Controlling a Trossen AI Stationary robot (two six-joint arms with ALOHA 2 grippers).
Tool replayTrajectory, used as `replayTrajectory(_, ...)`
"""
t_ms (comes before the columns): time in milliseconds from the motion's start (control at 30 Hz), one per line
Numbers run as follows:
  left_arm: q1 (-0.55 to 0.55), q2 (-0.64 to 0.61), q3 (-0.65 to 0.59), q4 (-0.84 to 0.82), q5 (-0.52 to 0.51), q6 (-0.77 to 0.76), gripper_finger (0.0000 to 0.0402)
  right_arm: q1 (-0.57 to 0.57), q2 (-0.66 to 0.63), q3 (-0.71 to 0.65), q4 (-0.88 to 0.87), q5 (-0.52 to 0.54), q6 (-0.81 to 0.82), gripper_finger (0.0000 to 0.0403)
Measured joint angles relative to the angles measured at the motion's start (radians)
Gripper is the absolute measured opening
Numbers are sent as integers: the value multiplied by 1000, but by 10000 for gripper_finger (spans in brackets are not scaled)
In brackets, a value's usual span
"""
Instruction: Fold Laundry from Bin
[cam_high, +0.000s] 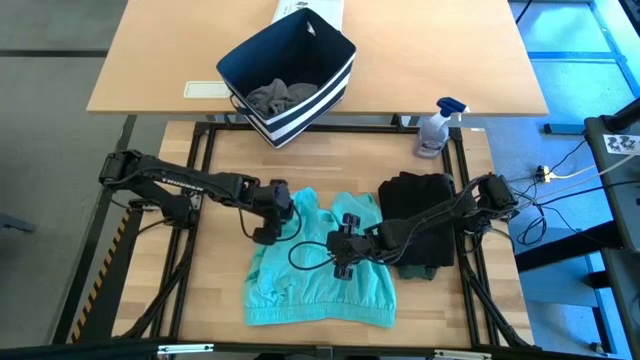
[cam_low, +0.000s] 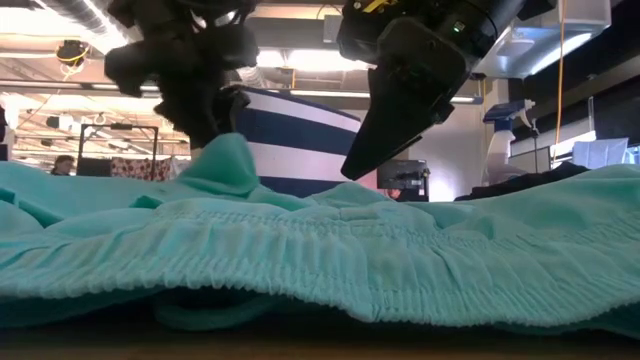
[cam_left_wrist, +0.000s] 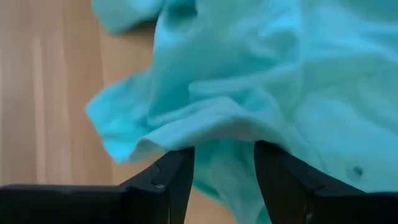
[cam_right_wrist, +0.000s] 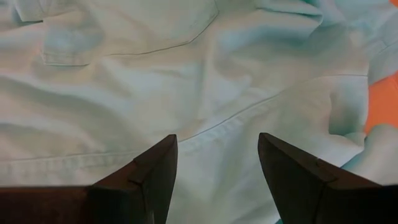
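Teal cloth (cam_high: 320, 270) lies spread on the wooden table (cam_high: 220, 290), its gathered elastic hem running along the near edge in the low view, and both pincers are over it. The left gripper (cam_high: 272, 215) sits at the garment's upper left corner; in its wrist view the two dark fingers (cam_left_wrist: 174, 180) stand parted with a clear gap, and a raised fold of the teal fabric lies just ahead of their tips, apparently across them rather than pinched between, so the pincer reads as released. Bare table wood shows to one side of that fold. The right gripper (cam_high: 345, 250) hovers over the middle of the same garment, just to the right of the left one; its wrist view shows its fingers (cam_right_wrist: 155, 174) spread wide with nothing between them, smooth pale teal cloth with a stitched seam lying below and ahead. In the low view the right gripper hangs above the cloth without touching it, while a peak of teal fabric rises right under the left one. Beside the right gripper's arm, further right, a dark folded pile (cam_high: 418, 220) rests on the table, touching the teal piece's right edge. Well beyond both pincers, on the lighter tabletop behind, stands the navy bin (cam_high: 290, 75) with white stripes, tilted, with a grey garment (cam_high: 280, 95) bunched inside. A spray bottle (cam_high: 437, 128) stands to the right of the bin, beyond the dark pile.
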Motion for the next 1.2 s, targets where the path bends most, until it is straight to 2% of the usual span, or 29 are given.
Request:
replayTrajectory(100,15,-1,-24,-22,-38,-9,163,0,0,0,0,-7,8,224)
replayTrajectory(333,96,-10,-93,-29,-36,-50,163,0,0,0,-1,-7,20,224)
replayTrajectory(433,140,-10,-133,26,-18,-30,163,0,0,0,0,-7,20,224)
replayTrajectory(500,173,-10,-168,97,43,-5,163,0,0,0,0,-7,20,224)
replayTrajectory(667,235,-10,-221,296,300,46,163,0,0,0,0,-7,16,224)
replayTrajectory(767,228,-10,-219,317,403,49,163,0,0,0,0,-7,16,224)
replayTrajectory(867,199,-10,-219,307,457,43,163,0,0,0,2,-8,5,224)
replayTrajectory(1000,137,-4,-219,302,446,43,163,0,0,0,7,-7,4,224)
replayTrajectory(1200,48,0,-219,302,327,43,163,0,0,0,14,-7,3,224)
